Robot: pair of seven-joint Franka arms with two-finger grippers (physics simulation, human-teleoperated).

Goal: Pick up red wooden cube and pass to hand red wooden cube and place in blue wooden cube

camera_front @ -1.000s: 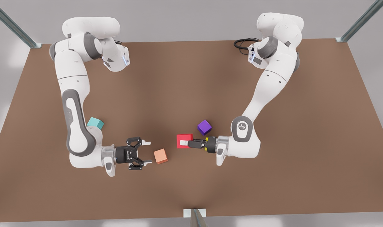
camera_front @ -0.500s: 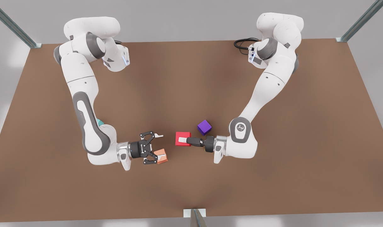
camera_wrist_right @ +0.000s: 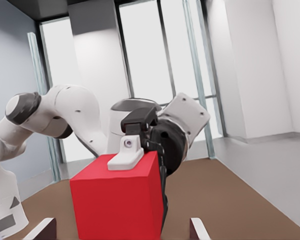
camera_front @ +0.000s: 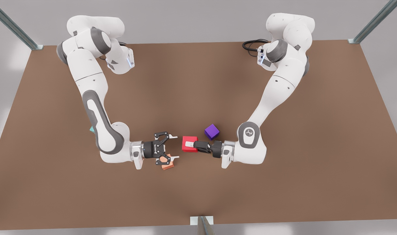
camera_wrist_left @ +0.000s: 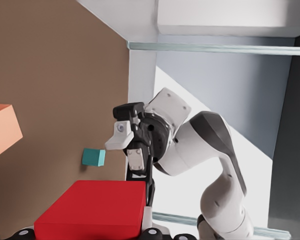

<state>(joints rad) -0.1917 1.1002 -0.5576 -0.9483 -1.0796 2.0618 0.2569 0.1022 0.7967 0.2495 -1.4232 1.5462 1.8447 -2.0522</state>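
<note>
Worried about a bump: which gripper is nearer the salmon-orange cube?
Right. The right gripper, open, overlaps the salmon-orange cube in the front view, one finger across it. The left gripper, shut on the red wooden cube, sits off toward the front view's right.

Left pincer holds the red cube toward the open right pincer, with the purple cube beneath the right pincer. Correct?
One slip: the front view shows the salmon-orange cube beneath the right pincer, not the purple cube, which sits near the left pincer. The rest holds: left pincer grips the red cube.
</note>
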